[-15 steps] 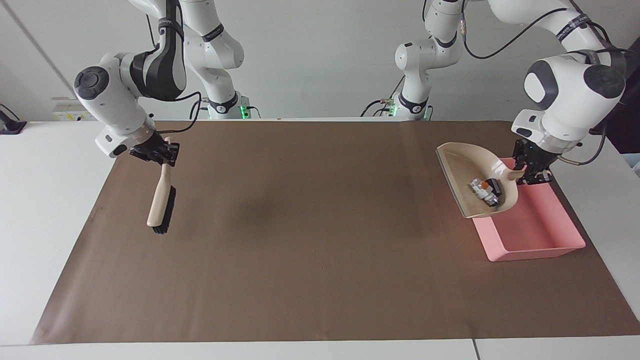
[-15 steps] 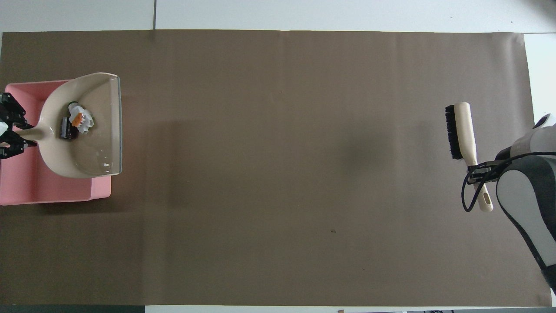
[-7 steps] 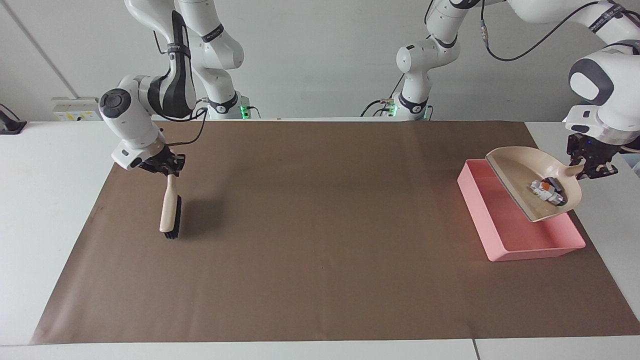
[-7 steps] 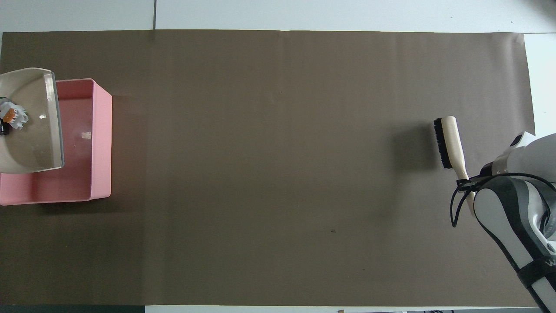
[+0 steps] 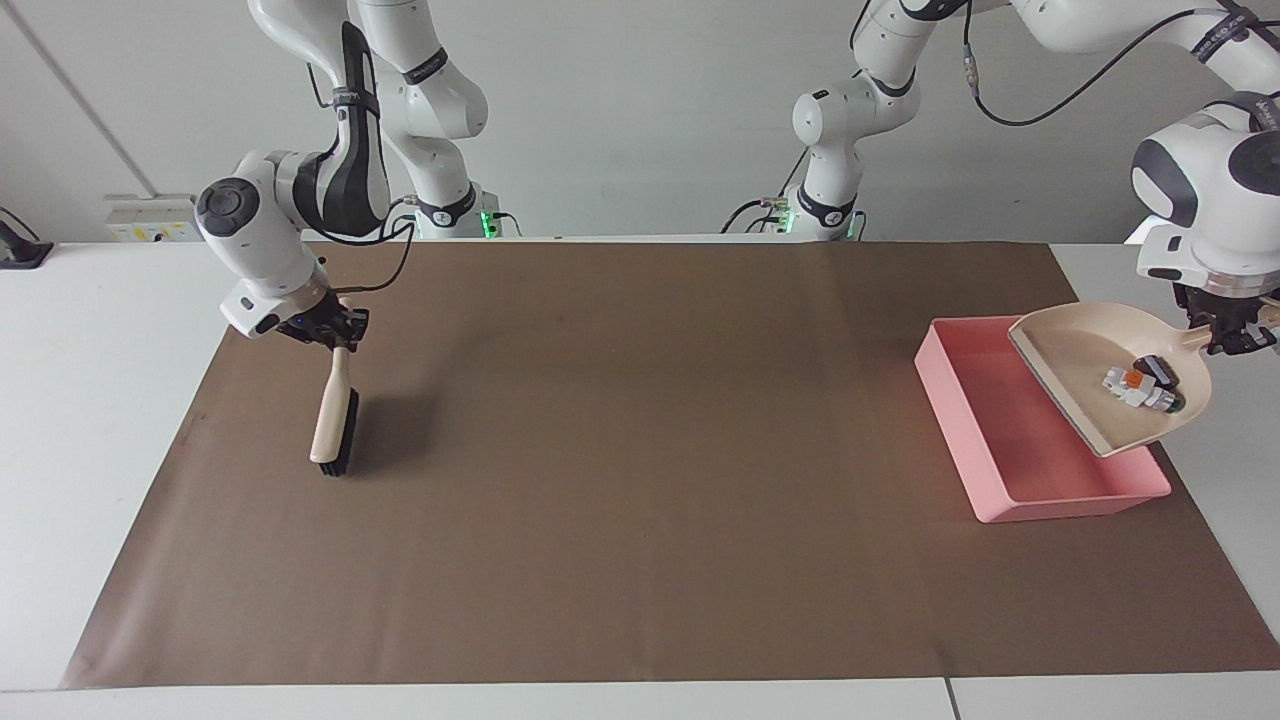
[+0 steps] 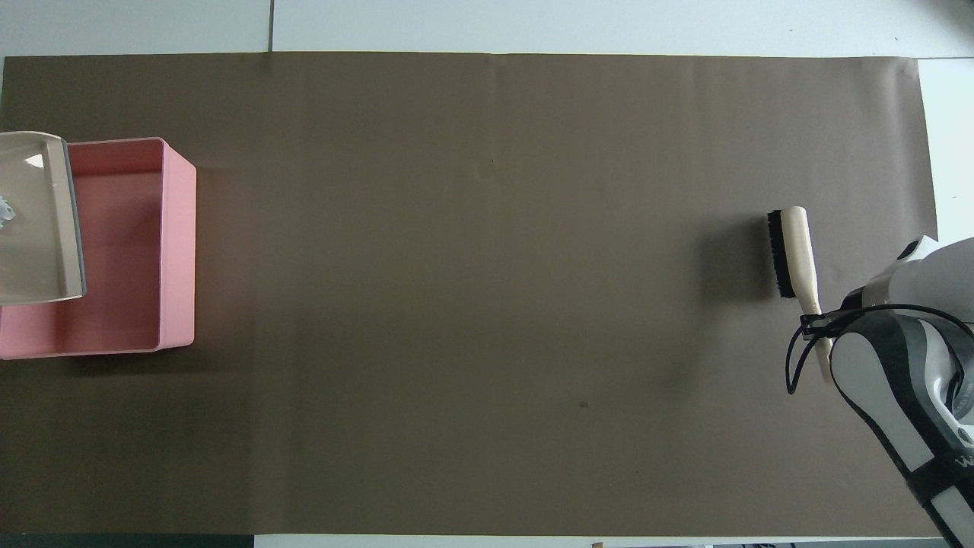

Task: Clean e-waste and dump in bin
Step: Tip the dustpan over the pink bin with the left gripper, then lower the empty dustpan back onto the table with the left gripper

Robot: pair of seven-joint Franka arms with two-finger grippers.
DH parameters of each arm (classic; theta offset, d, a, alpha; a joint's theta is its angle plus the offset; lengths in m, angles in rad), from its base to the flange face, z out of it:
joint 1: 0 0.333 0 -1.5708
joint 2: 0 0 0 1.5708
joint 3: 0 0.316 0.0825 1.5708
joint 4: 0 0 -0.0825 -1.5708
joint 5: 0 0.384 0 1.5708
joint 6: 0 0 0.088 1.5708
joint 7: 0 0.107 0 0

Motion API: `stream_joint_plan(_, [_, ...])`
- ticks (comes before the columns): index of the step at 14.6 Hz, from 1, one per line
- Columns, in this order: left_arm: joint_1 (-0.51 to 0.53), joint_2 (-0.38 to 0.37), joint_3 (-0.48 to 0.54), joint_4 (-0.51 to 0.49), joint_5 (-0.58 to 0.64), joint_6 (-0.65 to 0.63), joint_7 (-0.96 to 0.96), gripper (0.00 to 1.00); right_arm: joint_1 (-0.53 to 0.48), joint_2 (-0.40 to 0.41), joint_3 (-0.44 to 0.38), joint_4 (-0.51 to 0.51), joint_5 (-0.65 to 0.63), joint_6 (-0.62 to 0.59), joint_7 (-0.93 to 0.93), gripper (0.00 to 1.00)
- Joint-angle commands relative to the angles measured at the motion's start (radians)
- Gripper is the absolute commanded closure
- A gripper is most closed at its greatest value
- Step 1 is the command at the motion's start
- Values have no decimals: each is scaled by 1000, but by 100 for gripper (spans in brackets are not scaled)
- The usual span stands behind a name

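The beige dustpan [image 5: 1085, 375] hangs in the air over the edge of the pink bin [image 5: 1000, 430] at the left arm's end of the table. My left gripper [image 5: 1228, 335] is shut on its handle. The e-waste lies in the pan near the handle: a whitish piece [image 5: 1128, 384] and a black block [image 5: 1155, 368]. In the overhead view the dustpan [image 6: 34, 221] overlaps the bin [image 6: 129, 251], whose inside looks bare. My right gripper [image 5: 325, 328] is shut on the handle of a beige brush [image 5: 333, 425], its black bristle end a little above the mat.
A brown mat [image 5: 640, 450] covers the table between the brush and the bin. The brush also shows in the overhead view [image 6: 791, 251], with the right arm's body over its handle. White table lies around the mat.
My left gripper has carried the dustpan from over the bin's middle out to the bin's edge at the left arm's end. My right gripper has lowered the brush towards the mat.
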Motion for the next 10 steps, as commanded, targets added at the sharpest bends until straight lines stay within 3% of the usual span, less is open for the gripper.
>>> stream_joint_plan(1, [-41,-14,6,-59,146,21,-136,100,-19,-41,17,-56,-18,45,19,99])
stream_joint_plan(7, [-96,-34,8,-113,355,-35,-230,100,-18,-51,19,-79,-18,55,-3,95])
stream_joint_plan(10, [-101,-34,8,-107,446,-60,-240,100,-18,-58,19,-93,-18,64,-7,84])
